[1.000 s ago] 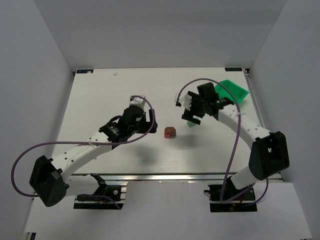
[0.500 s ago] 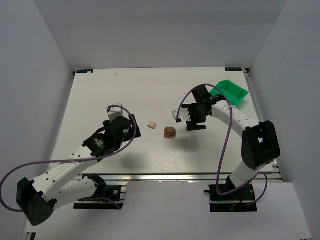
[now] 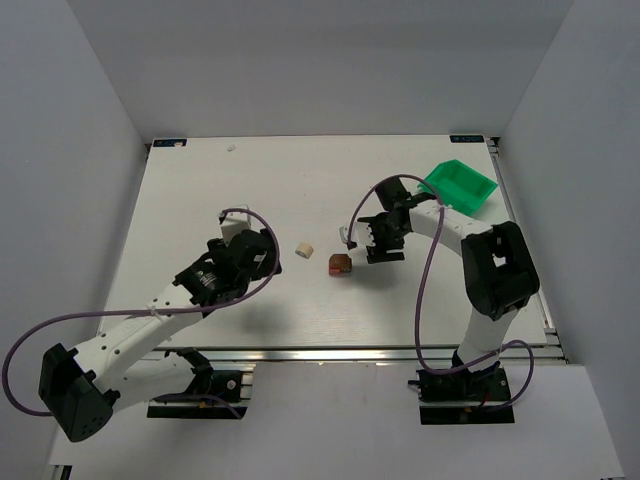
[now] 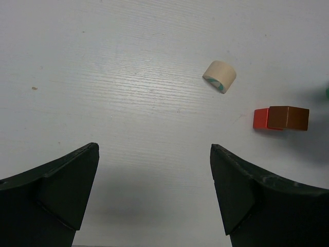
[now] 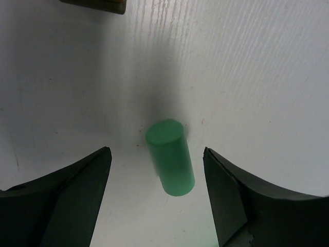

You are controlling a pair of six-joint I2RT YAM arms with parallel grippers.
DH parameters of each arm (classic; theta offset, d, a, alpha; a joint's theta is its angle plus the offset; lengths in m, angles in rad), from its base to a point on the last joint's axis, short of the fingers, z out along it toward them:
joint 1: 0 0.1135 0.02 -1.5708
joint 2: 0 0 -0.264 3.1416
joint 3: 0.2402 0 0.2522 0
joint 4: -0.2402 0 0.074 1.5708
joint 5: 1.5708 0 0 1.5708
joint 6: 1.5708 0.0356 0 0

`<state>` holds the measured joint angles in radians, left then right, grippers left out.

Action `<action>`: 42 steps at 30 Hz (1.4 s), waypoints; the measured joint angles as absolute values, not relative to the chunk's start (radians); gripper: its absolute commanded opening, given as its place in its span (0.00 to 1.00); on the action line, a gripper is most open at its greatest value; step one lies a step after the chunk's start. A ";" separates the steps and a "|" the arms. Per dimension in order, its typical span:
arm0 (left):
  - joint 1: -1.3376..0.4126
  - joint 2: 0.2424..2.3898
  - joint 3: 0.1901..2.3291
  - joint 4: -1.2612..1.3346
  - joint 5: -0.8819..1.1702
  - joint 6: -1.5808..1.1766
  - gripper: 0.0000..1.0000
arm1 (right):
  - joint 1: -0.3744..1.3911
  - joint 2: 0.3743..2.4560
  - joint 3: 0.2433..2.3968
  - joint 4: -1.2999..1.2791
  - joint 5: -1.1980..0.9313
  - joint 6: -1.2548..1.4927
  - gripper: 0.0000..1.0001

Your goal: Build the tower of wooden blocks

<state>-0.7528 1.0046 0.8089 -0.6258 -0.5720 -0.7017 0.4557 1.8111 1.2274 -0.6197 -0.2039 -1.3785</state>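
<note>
A brown block [image 4: 288,117] sits on a red block [image 4: 261,118] near the table's middle, seen together as one small stack [image 3: 340,264]. A cream cylinder [image 3: 305,250] lies on its side just left of it [image 4: 219,76]. My left gripper [image 3: 265,256] hovers left of the cream cylinder, open and empty [image 4: 154,149]. My right gripper [image 3: 378,245] is low over the table just right of the stack. It is open [image 5: 157,150], with a green cylinder [image 5: 170,157] lying between its fingers and touching neither. The brown block's edge [image 5: 97,5] shows ahead of it.
A bright green bin [image 3: 460,185] stands at the back right, behind the right arm. Purple cables loop off both arms. The table's edge rail runs close along the right side.
My left gripper has drawn back to the left, uncovering the cream cylinder on the table. My right gripper has moved left and down beside the stack, its jaws narrowing slightly.
</note>
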 measured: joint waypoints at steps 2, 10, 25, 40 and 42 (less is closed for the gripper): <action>-0.753 1.019 0.815 -0.624 -0.572 -0.694 0.98 | 0.452 1.818 1.223 -0.600 -0.204 -1.381 0.76; -0.753 1.063 0.835 -0.599 -0.545 -0.660 0.98 | 0.420 1.826 1.169 -0.524 -0.186 -1.391 0.58; -0.762 1.119 0.846 -0.386 -0.280 -0.504 0.98 | 0.388 1.780 1.209 -0.569 -0.296 -1.337 0.20; -0.759 1.253 0.963 -0.019 0.152 -0.418 0.98 | 0.430 1.189 0.913 -0.203 -0.764 -0.707 0.23; -0.759 1.262 0.962 0.019 0.195 -0.426 0.97 | 0.445 1.115 0.832 -0.157 -0.792 -0.628 0.23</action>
